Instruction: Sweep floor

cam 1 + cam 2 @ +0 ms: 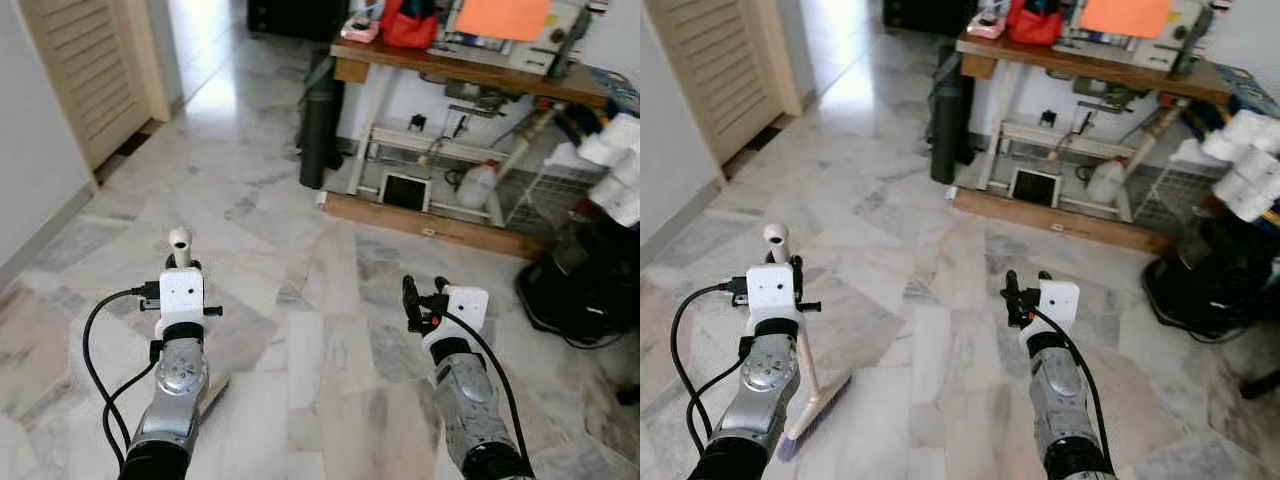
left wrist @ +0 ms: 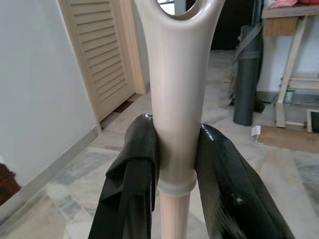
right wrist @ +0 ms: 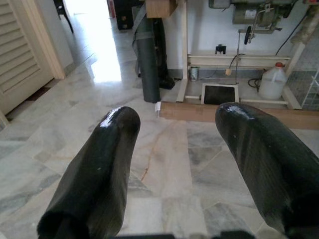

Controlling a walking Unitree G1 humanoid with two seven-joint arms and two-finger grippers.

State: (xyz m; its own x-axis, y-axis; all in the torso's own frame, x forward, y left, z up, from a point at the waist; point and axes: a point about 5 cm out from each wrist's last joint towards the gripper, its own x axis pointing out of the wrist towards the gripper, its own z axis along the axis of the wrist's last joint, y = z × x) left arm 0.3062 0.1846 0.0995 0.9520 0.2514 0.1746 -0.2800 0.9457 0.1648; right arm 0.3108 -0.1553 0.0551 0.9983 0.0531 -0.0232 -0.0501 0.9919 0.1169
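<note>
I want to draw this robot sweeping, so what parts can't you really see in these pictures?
- Broom bristles: in the head left view the left arm covers most of the head; the picture's bottom edge is close.
- Broom handle top: cut off by the left wrist view's upper edge, above the left gripper.
- Things on the table: cut off by the head views' top edge.
- Dust on the floor: too small to tell.

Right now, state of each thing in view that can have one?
Left gripper: shut on broom handle.
Broom: held near upright, brush head on the floor.
Right gripper: open, holding nothing, above the floor.
Louvred door: shut.
White jug: upright under the table, cap on.
</note>
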